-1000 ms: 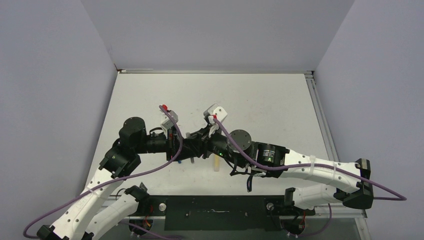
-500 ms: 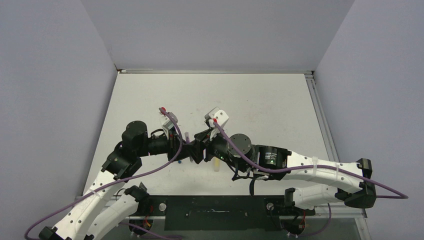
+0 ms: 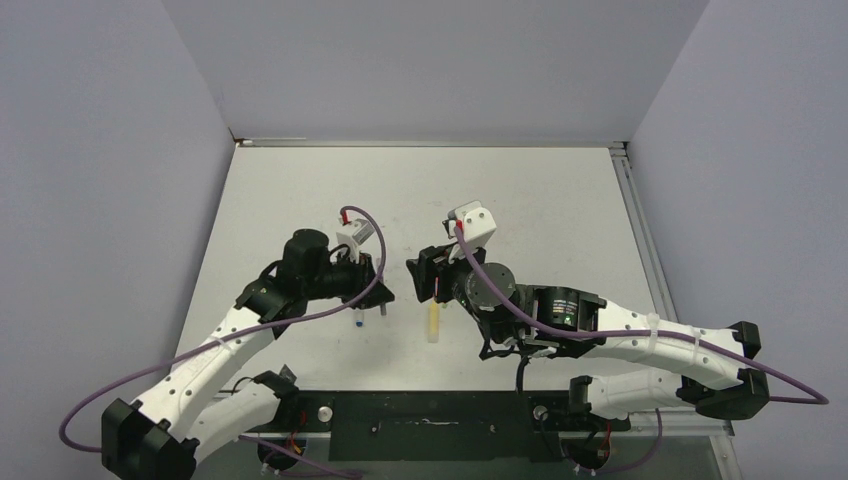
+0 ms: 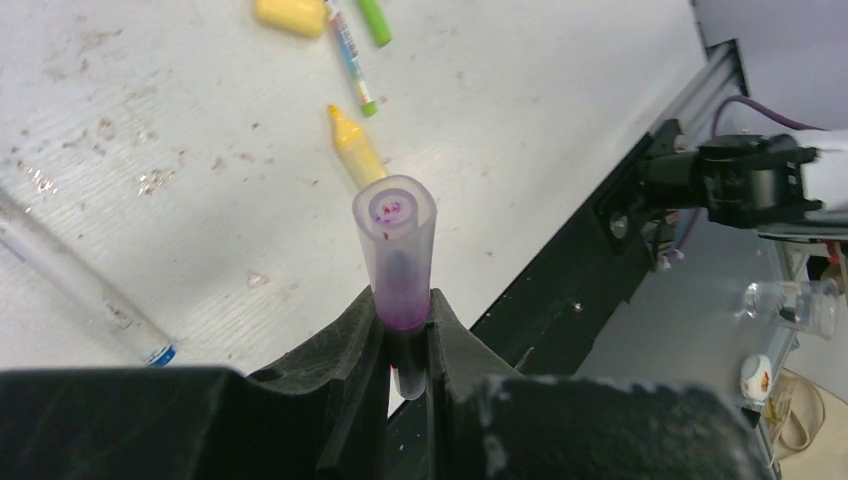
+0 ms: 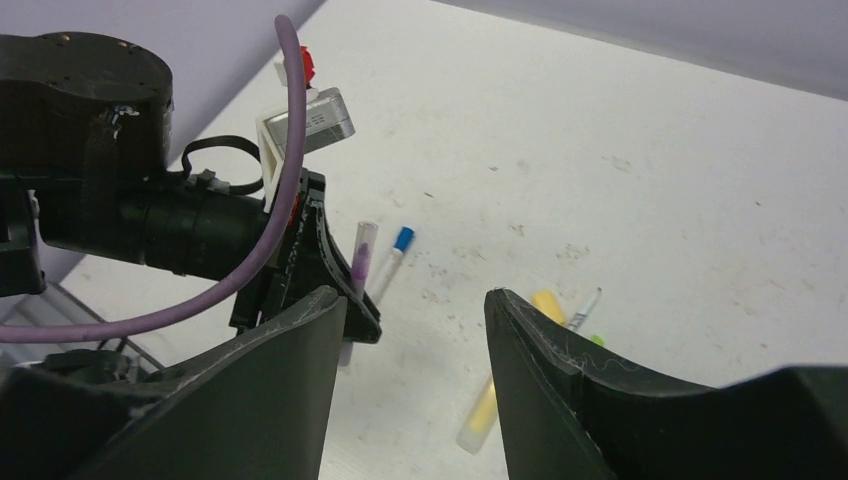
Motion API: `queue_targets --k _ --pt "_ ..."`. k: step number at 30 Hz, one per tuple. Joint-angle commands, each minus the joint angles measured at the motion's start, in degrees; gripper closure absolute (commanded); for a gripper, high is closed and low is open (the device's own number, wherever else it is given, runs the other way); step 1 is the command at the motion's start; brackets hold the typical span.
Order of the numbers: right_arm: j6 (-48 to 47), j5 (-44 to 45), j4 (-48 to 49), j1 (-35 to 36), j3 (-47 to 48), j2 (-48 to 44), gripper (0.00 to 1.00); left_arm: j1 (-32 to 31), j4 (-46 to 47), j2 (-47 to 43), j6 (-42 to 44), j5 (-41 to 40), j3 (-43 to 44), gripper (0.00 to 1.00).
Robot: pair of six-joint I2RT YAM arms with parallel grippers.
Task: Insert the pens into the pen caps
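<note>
The left hand [image 4: 405, 325] is clamped tight on the thin purple pen [image 4: 394, 245], held above the counter [image 4: 200, 150]. The right hand [image 5: 415, 300] faces it, jaws apart, gripping nothing. The yellow marker [image 4: 355, 152] and blue-tipped pen [image 5: 393, 262] lie on the counter below

The purple pen [image 4: 395, 240] clamped in the left gripper [image 4: 405, 325] is seen to be of frosted, translucent plastic, with purple staining showing through its smooth wall. The gripper's fingers [image 4: 335, 370] are made of matt black plastic, finely ridged and slightly rough. Beyond the gripper, the desk [image 4: 200, 120] is finished in matt white, scuffed and speckled. The yellow marker [image 4: 357, 155] ahead of the gripper is formed of smooth translucent plastic. The blue-tipped pen [image 4: 75, 290] to the gripper's left is clear and glossy. The right gripper [image 5: 412, 300] is finished in a similar matt black, marked by fine scratches.
</note>
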Motion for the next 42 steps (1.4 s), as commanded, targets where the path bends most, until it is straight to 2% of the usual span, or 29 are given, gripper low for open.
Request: queue_targets --k 1,6,14,19,29,42 --pt "4.1 5.8 -7.9 -1.0 -0.3 -0.5 0.46 0.1 -1.5 7.3 -1.8 -7.1 3.8 1.00" --pt "6.8 5.2 -11.3 -2.8 -3.5 -1.3 0.45 -0.4 -2.3 15.8 -2.6 -9.9 6.7 1.00" --pt "9.7 -3.6 -12.8 -10.2 -9.4 -3.1 0.44 -1.4 -5.4 26.8 -3.6 -17.4 11.9 1.00" --pt "10.2 -6.3 -12.8 -12.2 -12.5 -4.6 0.44 -1.6 -5.9 31.9 -4.2 -18.2 13.7 1.00" --pt "11.2 -7.4 -12.8 -13.3 -15.8 -6.8 0.44 -1.6 -6.5 38.1 -5.2 -20.8 14.7 0.89" --pt "11.8 -8.3 -12.4 -13.8 -16.7 -6.4 0.42 -1.8 -7.7 38.4 -5.5 -21.7 14.9 0.66"
